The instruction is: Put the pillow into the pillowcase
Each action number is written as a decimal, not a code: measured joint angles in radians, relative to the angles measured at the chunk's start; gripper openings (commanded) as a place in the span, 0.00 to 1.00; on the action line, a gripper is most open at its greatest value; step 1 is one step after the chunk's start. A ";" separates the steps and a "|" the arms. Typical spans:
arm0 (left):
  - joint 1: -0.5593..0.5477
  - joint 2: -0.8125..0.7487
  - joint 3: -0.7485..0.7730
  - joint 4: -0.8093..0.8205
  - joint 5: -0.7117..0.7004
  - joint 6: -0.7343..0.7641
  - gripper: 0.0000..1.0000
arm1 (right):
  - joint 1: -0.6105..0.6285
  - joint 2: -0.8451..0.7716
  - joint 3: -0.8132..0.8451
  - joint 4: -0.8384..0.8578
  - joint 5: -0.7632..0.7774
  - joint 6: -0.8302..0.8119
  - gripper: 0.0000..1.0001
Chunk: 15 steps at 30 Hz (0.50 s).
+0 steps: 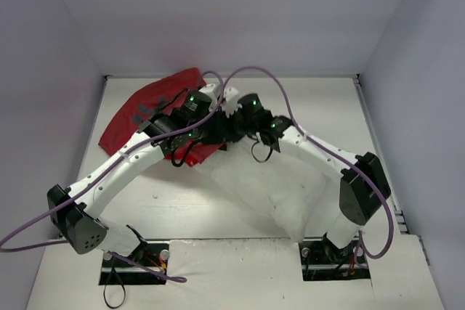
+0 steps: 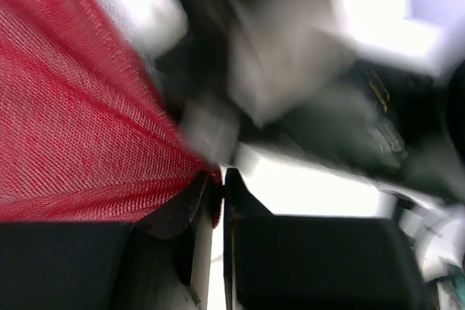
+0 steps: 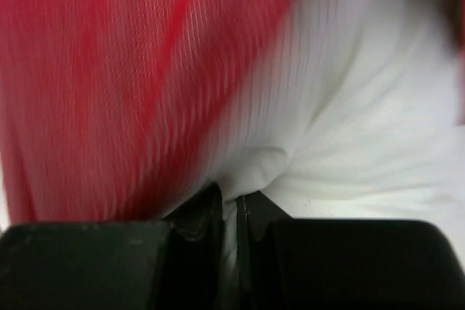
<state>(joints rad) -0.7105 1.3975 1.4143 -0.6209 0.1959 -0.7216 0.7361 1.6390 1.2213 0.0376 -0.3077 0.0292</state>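
Note:
The red pillowcase (image 1: pixel 138 117) lies bunched at the back left of the table. The white pillow (image 1: pixel 269 186) stretches from the table's middle toward the front right, hard to tell from the white table. My two grippers meet at the pillowcase's right edge. My left gripper (image 1: pixel 211 134) is shut on a red edge of the pillowcase (image 2: pixel 80 121), pinched between its fingertips in the left wrist view (image 2: pixel 220 186). My right gripper (image 1: pixel 234 130) is shut on a fold of the white pillow (image 3: pixel 363 121), shown in the right wrist view (image 3: pixel 234 205), with red pillowcase fabric (image 3: pixel 94 85) right beside it.
Grey walls enclose the table on the left, back and right. Purple cables (image 1: pixel 269 78) loop over both arms above the pillowcase. The right arm's elbow (image 1: pixel 360 186) stands over the table's right side, and the left arm's elbow (image 1: pixel 76 223) over the front left.

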 measured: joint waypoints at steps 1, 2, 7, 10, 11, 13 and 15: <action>-0.019 0.013 0.039 -0.021 -0.027 0.003 0.00 | -0.011 0.017 0.061 -0.020 0.017 0.009 0.00; -0.044 0.010 0.048 0.006 -0.018 -0.006 0.00 | -0.020 0.028 0.109 -0.024 0.034 0.022 0.00; -0.067 -0.123 -0.132 0.179 0.000 -0.107 0.00 | -0.016 0.056 0.172 -0.018 0.078 0.094 0.00; -0.067 -0.201 -0.268 0.178 -0.010 -0.139 0.00 | 0.018 0.068 0.120 0.017 0.096 0.132 0.00; -0.067 -0.217 -0.296 0.161 -0.015 -0.143 0.00 | 0.025 0.072 0.097 0.026 0.100 0.141 0.00; -0.055 -0.245 -0.338 0.111 -0.041 -0.142 0.08 | 0.041 0.074 0.060 0.040 0.101 0.154 0.00; -0.029 -0.275 -0.359 0.060 -0.055 -0.131 0.30 | 0.051 0.072 0.042 0.064 0.102 0.156 0.18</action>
<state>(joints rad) -0.7399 1.1229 1.0557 -0.5606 0.1410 -0.8524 0.7876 1.7107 1.2629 0.1017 -0.2058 0.1856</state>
